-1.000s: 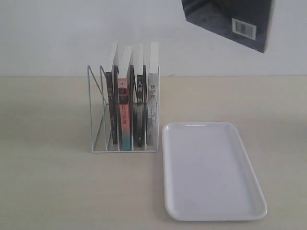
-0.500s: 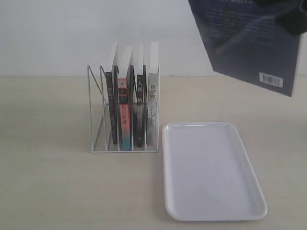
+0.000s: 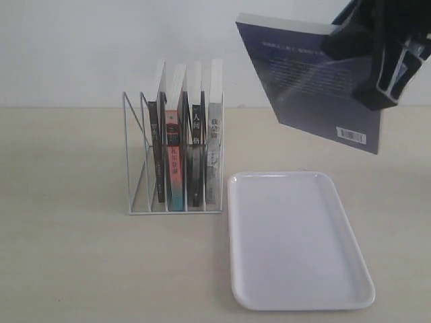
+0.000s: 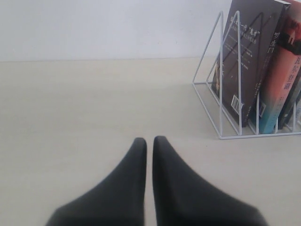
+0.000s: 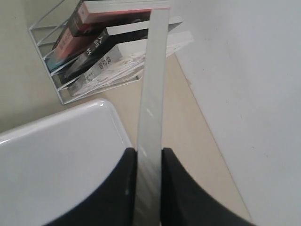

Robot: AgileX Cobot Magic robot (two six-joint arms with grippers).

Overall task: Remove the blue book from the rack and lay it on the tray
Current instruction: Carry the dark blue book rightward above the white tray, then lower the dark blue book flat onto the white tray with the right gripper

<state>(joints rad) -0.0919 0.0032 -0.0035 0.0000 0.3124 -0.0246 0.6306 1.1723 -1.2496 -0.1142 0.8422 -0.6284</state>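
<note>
The blue book (image 3: 310,87) hangs in the air above the far end of the white tray (image 3: 296,242), tilted, its dark navy back and white barcode facing the exterior camera. My right gripper (image 3: 367,57) is shut on its upper right part. In the right wrist view its page edge (image 5: 151,94) runs between the two black fingers of the right gripper (image 5: 148,151), with the tray (image 5: 51,165) below. The white wire rack (image 3: 174,155) holds several upright books to the left of the tray. My left gripper (image 4: 149,140) is shut and empty over bare table, left of the rack (image 4: 225,75).
The rack's leftmost slot stands without a book. A black-spined book (image 3: 157,134) and a red-and-teal-spined book (image 3: 174,151) stay in it. A white wall runs close behind the table, right beside the held book.
The book has come down and to the left, from the top right corner toward the space above the tray, and turned flatter. The right gripper has entered the exterior view.
</note>
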